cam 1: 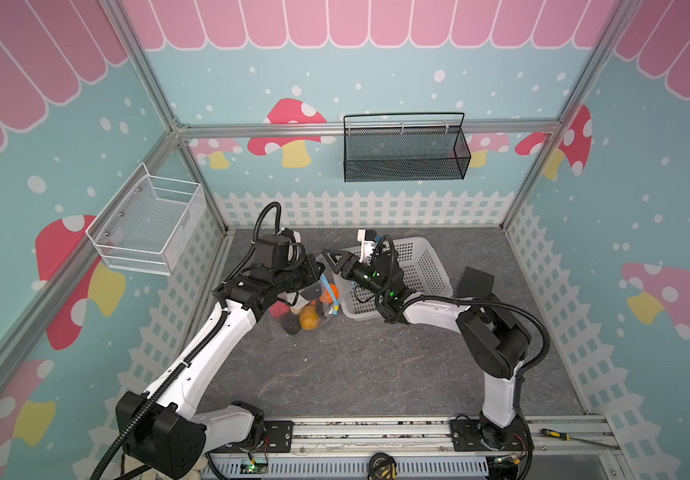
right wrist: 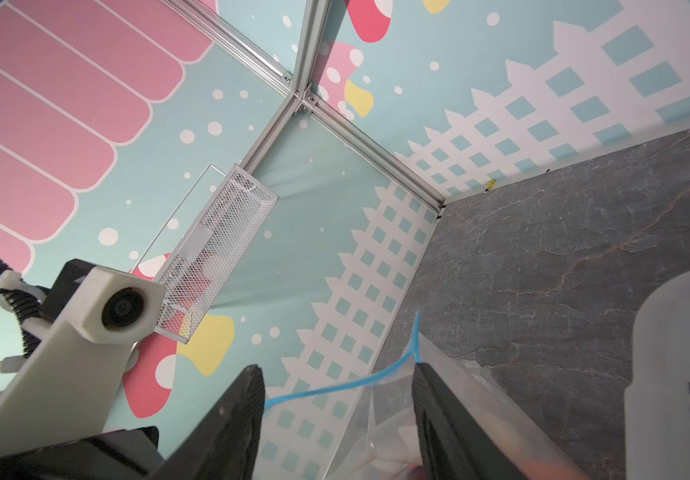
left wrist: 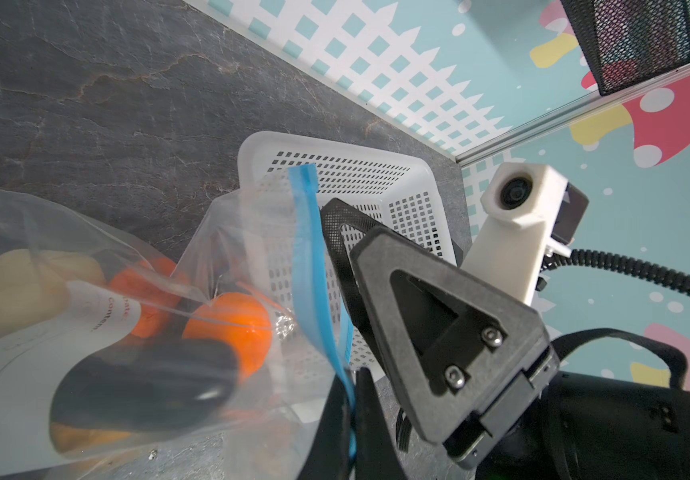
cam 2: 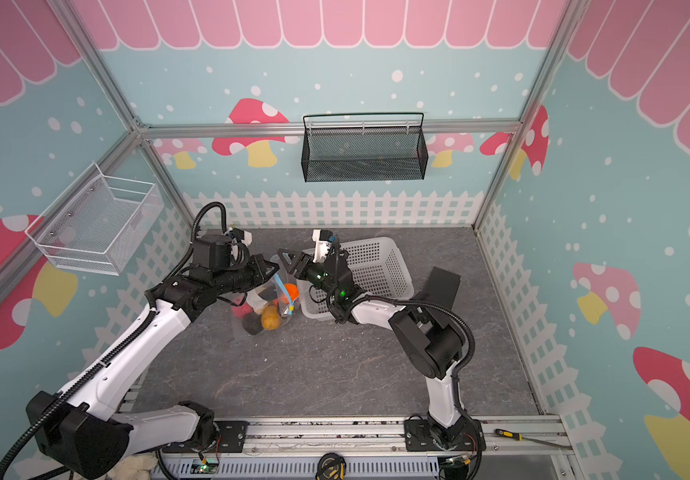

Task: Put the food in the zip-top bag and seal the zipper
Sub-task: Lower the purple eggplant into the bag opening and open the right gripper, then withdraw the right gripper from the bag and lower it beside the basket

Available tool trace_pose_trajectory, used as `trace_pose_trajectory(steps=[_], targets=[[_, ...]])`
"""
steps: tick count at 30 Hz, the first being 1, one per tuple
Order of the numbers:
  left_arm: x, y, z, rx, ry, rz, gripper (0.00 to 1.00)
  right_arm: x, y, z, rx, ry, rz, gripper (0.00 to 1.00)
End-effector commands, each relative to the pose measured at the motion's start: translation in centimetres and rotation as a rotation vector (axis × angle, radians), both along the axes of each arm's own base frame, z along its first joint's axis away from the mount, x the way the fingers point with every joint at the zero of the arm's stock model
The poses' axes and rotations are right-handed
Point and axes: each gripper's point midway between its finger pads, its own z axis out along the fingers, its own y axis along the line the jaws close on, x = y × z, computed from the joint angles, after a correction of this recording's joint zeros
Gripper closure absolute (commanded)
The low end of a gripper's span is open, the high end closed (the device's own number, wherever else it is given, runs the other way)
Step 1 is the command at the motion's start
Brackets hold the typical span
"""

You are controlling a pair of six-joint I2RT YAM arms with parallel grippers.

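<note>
The clear zip-top bag point(cam 1: 293, 332) lies on the grey table between both arms, its mouth raised. Inside it shows the food: a yellow-orange piece point(cam 1: 309, 319), an orange one point(left wrist: 231, 328), a pink-red one point(cam 1: 277, 309), a cream one point(left wrist: 23, 286) and a long dark piece point(left wrist: 143, 382). My left gripper point(left wrist: 353, 399) is shut on the blue zipper point(left wrist: 310, 257), which stands up from its jaws. My right gripper point(right wrist: 337, 370) is open just beside it, with the zipper strip point(right wrist: 335, 388) running across the gap between its fingers. In both top views the two grippers point(cam 1: 320, 266) point(cam 2: 283, 254) nearly meet above the bag.
A white perforated basket point(cam 1: 410, 270) stands just to the right of the bag, under the right arm. A black block point(cam 1: 478, 282) sits to its right. A white wire basket point(cam 1: 148, 224) hangs on the left wall and a black mesh one point(cam 1: 405, 149) on the back wall.
</note>
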Motion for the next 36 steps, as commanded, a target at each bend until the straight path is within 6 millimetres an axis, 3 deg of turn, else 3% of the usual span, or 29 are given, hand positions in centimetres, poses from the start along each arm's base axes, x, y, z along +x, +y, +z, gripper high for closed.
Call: trace_pose_trajectory(steps=[1,5,6,8,11,19,22,25,30,36], targets=[[0.3,0.2,2.1,-0.018,-0.052,0.014,1.00,-0.4,0.2,1.6,0.037,-0.018,0.013,0.39],[0.3,0.2,1.9,-0.016,-0.049,0.015,1.00,-0.7,0.3,2.1,0.023,-0.021,0.034,0.38],[0.2,0.3,1.9,-0.015,-0.049,0.015,1.00,-1.2,0.1,3.9,0.028,-0.051,0.046,0.38],[0.2,0.3,1.8,-0.013,-0.049,0.018,1.00,-1.9,0.8,5.1,-0.020,-0.095,0.094,0.38],[0.2,0.3,1.7,-0.014,-0.049,0.017,1.00,-2.4,0.9,5.0,-0.120,-0.108,0.117,0.40],[-0.1,0.5,1.7,-0.013,-0.057,0.017,1.00,-3.8,-3.5,3.2,-0.405,-0.207,0.046,0.37],[-0.2,0.5,1.7,-0.016,-0.059,0.018,1.00,-5.5,-4.6,1.9,-0.572,-0.303,0.093,0.36],[-0.3,0.5,1.6,-0.022,-0.056,0.016,1.00,-7.3,-6.6,-0.8,-0.722,-0.345,0.126,0.39],[-0.4,0.6,1.3,-0.019,-0.052,0.024,1.00,-9.8,-10.6,-5.0,-0.898,-0.265,0.133,0.36],[-0.2,0.5,1.6,-0.023,-0.053,0.019,1.00,-13.6,-15.0,-8.9,-0.973,-0.199,0.099,0.38]])
